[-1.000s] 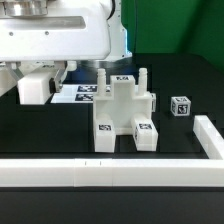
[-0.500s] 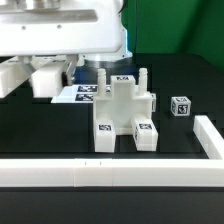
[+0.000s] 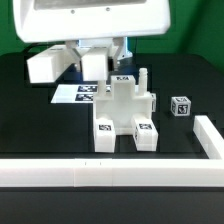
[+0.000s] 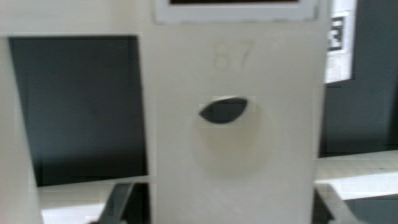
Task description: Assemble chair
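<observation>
Arm: your white Panda arm (image 3: pixel 95 22) fills the upper part of the exterior view, and the pincer hangs beneath it.
Border rail: a long low white rail (image 3: pixel 110 172) runs along the table edge, well apart from the pincer.
Chair: the part-built chair (image 3: pixel 122 112) stands on the black table (image 3: pixel 30 130), just below the pincer and toward the exterior view's right of it.
Marker board: the marker board (image 3: pixel 72 95) lies flat under the pincer, partly behind the chair.
Slab: a white chair slab (image 4: pixel 231 150) sits between the pincer's fingers, lifted off the table.
Pincer: your pincer (image 4: pixel 231 206) is narrow, clamped on the slab, with a dark finger (image 4: pixel 128 205) on each side of it.
Cube: a small tagged cube (image 3: pixel 180 106) rests beyond the chair, well apart from the pincer.
Writing: faint raised digits (image 4: pixel 237 55) on the slab look like 67, near a dark hole (image 4: pixel 222 110). The square tags show black-and-white patterns only, with no words you can read.
</observation>
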`<state>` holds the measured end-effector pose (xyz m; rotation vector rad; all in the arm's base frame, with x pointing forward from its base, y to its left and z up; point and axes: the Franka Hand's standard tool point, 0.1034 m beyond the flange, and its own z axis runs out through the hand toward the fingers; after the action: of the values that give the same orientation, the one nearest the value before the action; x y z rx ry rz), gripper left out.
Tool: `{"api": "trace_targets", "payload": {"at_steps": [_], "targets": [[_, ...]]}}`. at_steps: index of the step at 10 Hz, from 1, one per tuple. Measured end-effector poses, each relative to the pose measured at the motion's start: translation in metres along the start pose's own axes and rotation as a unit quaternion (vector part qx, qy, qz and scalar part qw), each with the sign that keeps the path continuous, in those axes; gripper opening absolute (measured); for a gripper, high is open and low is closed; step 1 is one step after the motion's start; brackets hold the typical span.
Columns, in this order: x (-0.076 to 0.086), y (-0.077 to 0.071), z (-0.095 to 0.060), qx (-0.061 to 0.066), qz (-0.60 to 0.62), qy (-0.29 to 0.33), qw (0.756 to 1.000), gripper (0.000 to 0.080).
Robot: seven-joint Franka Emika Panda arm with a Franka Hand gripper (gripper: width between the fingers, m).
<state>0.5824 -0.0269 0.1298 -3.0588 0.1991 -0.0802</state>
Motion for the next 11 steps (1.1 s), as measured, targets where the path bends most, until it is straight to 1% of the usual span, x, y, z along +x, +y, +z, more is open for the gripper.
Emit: {"api": "trace_targets", "payload": {"at_steps": [2, 4, 5, 6, 8, 9, 11], "targets": [[-0.001, 0.003, 0.001, -0.001, -0.002, -0.001, 1.000, 0.0288], [-0.002, 0.000, 0.002, -0.002, -0.001, 0.000, 1.000, 0.0288], [-0.006, -0.017, 0.003, -0.006, -0.008, 0.009, 1.000, 0.0288], [-0.011, -0.035, 0.001, -0.004, -0.015, 0.005, 1.000, 0.0288], [-0.014, -0.048, 0.004, -0.003, -0.025, 0.003, 1.000, 0.0288], [-0.016, -0.050, 0.006, -0.003, -0.027, 0.001, 1.000, 0.0288], [-0.016, -0.048, 0.007, -0.003, -0.026, 0.001, 1.000, 0.0288]]}}
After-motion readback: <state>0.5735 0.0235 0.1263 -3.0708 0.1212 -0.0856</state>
